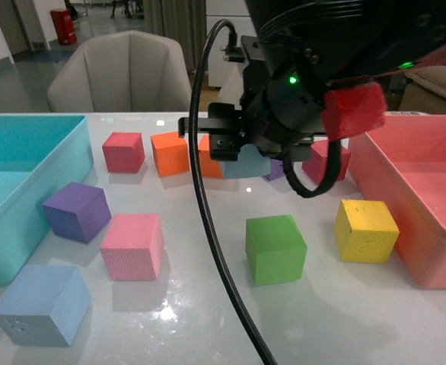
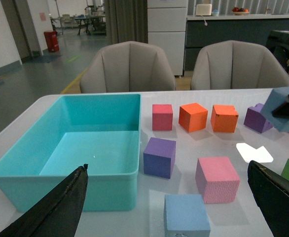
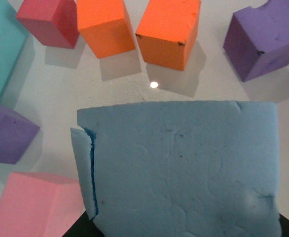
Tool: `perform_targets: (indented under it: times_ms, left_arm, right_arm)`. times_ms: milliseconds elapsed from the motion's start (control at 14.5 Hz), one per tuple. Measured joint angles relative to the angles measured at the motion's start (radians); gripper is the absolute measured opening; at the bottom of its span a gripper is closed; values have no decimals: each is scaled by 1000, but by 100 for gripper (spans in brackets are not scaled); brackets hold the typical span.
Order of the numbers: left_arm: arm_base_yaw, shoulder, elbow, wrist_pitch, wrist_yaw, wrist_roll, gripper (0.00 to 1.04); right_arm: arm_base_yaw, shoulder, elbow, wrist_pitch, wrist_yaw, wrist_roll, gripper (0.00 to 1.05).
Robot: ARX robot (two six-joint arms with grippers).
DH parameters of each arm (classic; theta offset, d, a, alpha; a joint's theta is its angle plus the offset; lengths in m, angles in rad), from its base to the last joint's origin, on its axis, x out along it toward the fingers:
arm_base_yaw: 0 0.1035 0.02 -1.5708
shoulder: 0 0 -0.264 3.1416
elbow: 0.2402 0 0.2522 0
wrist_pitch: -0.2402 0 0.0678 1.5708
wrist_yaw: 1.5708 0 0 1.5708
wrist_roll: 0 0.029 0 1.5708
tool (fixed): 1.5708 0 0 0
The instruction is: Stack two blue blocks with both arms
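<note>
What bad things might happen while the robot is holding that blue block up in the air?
1. The right gripper holds the lifted blue block tilted, so it might slip, or land crooked on the other blue block and tumble off.
2. The other blue block sits close to the pink block and the teal bin, so the right arm may bump them coming down.
3. The black cable hangs across the table and might snag a block.
</note>
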State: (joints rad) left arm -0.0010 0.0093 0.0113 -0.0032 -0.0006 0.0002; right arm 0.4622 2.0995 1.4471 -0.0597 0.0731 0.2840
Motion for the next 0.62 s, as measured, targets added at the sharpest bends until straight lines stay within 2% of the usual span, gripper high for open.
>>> perform_targets:
  times_ms: [207,344,413,482,620]
  left_arm:
    - [0,0,0,0,0,0,98]
    - [0,0,0,0,0,0,98]
    - [0,0,0,0,0,0,98]
    - [0,0,0,0,0,0,98]
    - [0,0,0,0,0,0,98]
  right_arm:
    - [11,130,148,-69,-21,35,44]
    - [18,256,277,-150,-46,112,44]
    - [31,357,409,-248,-43,187,44]
    - [50,410,479,-307,-7,192,43]
    - [55,439,500,-335,8,185,43]
